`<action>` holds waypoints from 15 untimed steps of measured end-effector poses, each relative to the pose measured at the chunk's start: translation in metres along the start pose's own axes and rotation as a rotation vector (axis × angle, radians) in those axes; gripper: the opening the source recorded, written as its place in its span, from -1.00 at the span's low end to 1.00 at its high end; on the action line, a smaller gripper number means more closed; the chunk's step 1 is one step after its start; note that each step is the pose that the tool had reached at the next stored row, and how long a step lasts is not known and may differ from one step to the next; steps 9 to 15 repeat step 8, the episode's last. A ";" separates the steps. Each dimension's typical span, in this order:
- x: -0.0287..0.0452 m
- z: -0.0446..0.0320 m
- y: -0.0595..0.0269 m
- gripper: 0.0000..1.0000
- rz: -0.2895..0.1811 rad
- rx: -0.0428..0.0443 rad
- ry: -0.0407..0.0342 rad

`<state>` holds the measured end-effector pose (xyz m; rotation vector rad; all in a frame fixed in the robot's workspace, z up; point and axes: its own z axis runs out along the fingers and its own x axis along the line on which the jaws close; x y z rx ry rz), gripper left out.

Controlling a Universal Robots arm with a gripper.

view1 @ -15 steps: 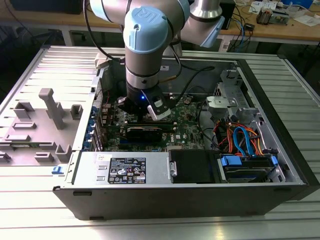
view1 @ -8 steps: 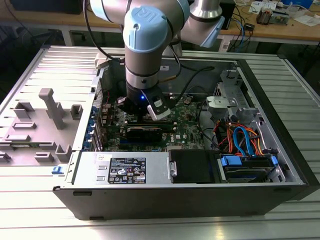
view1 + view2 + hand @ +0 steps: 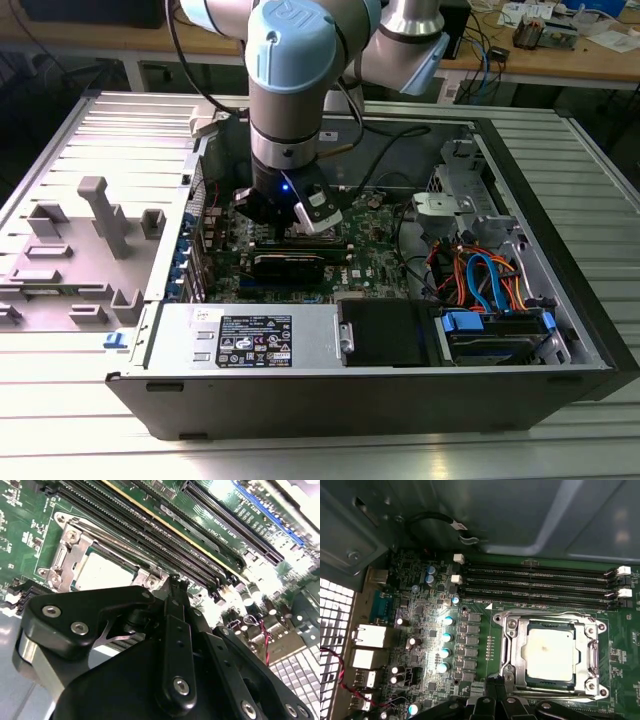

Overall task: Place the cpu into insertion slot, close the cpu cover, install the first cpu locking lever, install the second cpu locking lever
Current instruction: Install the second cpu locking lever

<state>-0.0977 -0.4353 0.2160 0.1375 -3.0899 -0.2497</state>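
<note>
I have the arm lowered into the open computer case (image 3: 560, 250), with the gripper (image 3: 176, 587) hanging just over the green motherboard (image 3: 420, 630) beside the insertion slot (image 3: 550, 655). In both wrist views the cpu (image 3: 550, 654) already sits flat in the socket, its dull silver top showing through the window of the cpu cover (image 3: 512, 647), which lies down over the chip's edges, so the seating and closing steps look done to me. The fingers appear pressed together with nothing pinched between them, and in the second wrist view their tips come to a narrow point right at the socket's edge; I judge that shape suits pushing a thin wire lever more than grasping. I cannot tell for certain whether either locking lever is latched. The empty memory slots (image 3: 540, 582) run alongside the socket, close to the gripper's path.
</note>
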 end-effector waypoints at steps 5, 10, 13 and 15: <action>0.0002 -0.0049 0.0008 -0.79 0.000 0.0038 0.0003; 0.0002 -0.0049 0.0008 -0.79 0.000 0.0042 0.0004; 0.0002 -0.0049 0.0008 -0.79 0.000 0.0042 0.0004; 0.0002 -0.0049 0.0008 -0.79 0.000 0.0042 0.0004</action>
